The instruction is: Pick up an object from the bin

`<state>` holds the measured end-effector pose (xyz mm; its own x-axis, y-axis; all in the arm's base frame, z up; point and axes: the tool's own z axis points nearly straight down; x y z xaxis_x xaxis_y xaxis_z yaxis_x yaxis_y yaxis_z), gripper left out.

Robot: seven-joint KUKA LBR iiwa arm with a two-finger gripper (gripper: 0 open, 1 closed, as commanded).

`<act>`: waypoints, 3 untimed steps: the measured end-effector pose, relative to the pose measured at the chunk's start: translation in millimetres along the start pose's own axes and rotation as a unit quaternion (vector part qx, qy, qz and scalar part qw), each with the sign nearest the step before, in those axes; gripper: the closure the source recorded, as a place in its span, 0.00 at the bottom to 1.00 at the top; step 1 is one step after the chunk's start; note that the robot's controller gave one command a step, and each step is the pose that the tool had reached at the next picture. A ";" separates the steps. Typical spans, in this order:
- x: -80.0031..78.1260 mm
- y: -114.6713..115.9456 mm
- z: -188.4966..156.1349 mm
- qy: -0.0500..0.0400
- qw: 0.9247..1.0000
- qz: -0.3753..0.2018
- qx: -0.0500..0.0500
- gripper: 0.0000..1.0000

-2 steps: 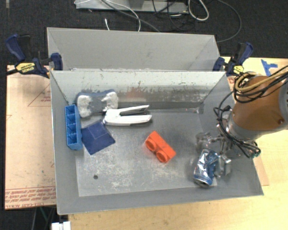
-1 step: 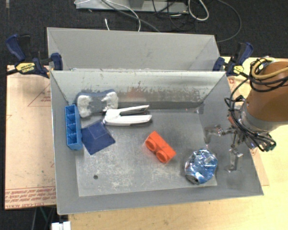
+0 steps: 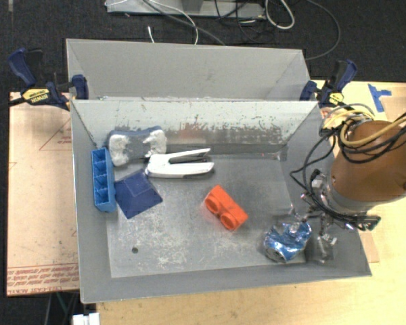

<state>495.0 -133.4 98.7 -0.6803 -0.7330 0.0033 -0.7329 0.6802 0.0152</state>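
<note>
The end effector [image 3: 319,242] is low in the five o'clock corner of the grey metal bin [image 3: 189,259]. A crumpled blue-and-white foil-like packet [image 3: 287,242] lies just beside it (at its nine o'clock). I cannot tell whether it is open or closed. I judge one risk: closing here may catch only the packet's edge, so it slips, or the near wall blocks the motion.

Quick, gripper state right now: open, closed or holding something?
Gripper: cannot be told; it sits beside the crumpled blue wrapper.
</note>
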 end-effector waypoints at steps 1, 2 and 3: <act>-23.3 -9.8 28.0 -0.007 0.998 -0.070 0.006 0.00; -25.7 24.3 18.4 -0.011 0.969 -0.246 0.021 1.00; -25.7 24.3 18.1 -0.011 0.969 -0.246 0.021 1.00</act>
<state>494.4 -97.8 80.8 -0.2478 -0.9687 -0.0152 -0.9682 0.2482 -0.0321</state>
